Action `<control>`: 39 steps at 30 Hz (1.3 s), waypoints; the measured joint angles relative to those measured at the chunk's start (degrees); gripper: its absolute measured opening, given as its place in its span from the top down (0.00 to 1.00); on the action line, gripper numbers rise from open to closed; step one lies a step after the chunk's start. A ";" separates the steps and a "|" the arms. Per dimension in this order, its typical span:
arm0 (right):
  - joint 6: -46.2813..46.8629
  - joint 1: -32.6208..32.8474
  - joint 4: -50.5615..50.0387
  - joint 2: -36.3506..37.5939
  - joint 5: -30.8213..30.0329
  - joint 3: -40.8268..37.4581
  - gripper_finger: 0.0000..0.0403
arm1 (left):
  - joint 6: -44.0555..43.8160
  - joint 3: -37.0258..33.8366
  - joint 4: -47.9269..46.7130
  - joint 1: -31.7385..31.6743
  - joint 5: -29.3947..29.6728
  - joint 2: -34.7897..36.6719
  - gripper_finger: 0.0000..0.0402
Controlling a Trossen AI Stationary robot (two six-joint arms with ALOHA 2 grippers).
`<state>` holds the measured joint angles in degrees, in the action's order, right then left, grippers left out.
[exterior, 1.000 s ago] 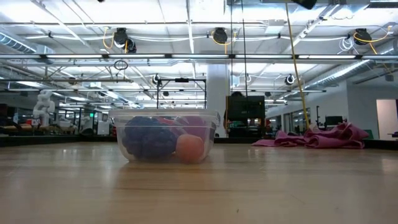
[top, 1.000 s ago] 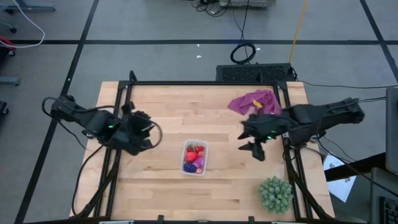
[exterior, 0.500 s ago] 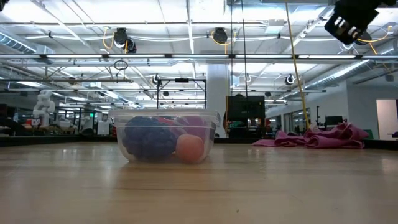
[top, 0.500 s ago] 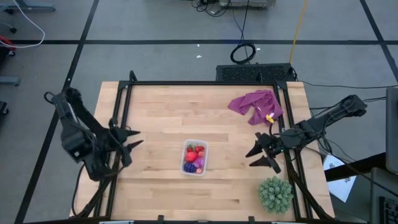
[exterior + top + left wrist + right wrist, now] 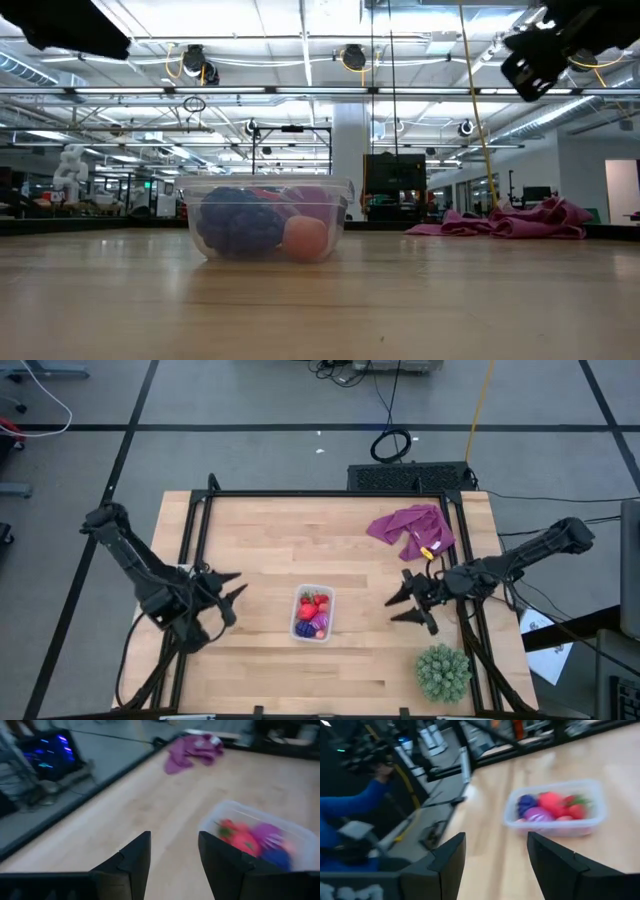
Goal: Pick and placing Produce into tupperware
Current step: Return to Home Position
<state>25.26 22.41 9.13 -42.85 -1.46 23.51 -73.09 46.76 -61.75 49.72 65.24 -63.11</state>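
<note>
**Found: filled tupperware (image 5: 326, 596) at mid-table, with the left gripper (image 5: 240, 584) and right gripper (image 5: 391, 609) open on either side**

Located the tupperware near the middle of the wooden table (image 5: 260, 540), standing flat on the boards. Counted the produce inside it from above: red strawberries (image 5: 314, 603) at the far end, a purple grape bunch (image 5: 303, 628) at the near left corner, a purple-pink round piece (image 5: 320, 624) beside the bunch. Confirmed from table height, with the grape bunch (image 5: 235, 222) pressed against the clear wall and a pinkish round piece (image 5: 305, 238) resting on the bottom to its right.

Placed the left gripper to the left of the tupperware and well apart from it, raised above the boards, jaws spread, holding nothing. Placed the right gripper to the right of the tupperware, also well apart, jaws spread and empty too. Noted both pointing inward at the container.

Spotted a crumpled purple-pink cloth (image 5: 410, 528) toward the far right corner of the table, and a spiky green plant (image 5: 443, 672) at the near right corner, just beside the right arm's frame. Caught a person's blue sleeve (image 5: 350, 805) beyond the table edge in the right wrist view.
</note>
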 joint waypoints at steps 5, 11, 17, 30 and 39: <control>-5.77 -8.28 -1.01 0.00 0.02 0.00 0.50 | 4.99 -2.84 2.64 -5.95 2.39 4.28 0.58; -10.18 -20.04 -2.82 0.08 5.78 0.00 0.50 | 13.48 -7.92 8.41 -8.77 4.73 14.58 0.58; -12.28 -33.17 -3.34 2.76 16.76 0.00 0.50 | 17.71 -14.36 10.30 -8.80 7.10 27.44 0.58; -10.66 -44.35 -9.54 21.99 36.10 -0.93 0.50 | 37.74 -24.97 33.91 -4.36 6.29 40.47 0.58; -0.96 -42.51 3.70 38.52 36.24 -17.84 0.50 | 39.81 -34.79 50.49 -3.54 5.69 39.73 0.58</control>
<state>24.30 -20.10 12.83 -4.33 34.79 5.67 -33.28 11.97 -11.27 46.17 70.93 -23.38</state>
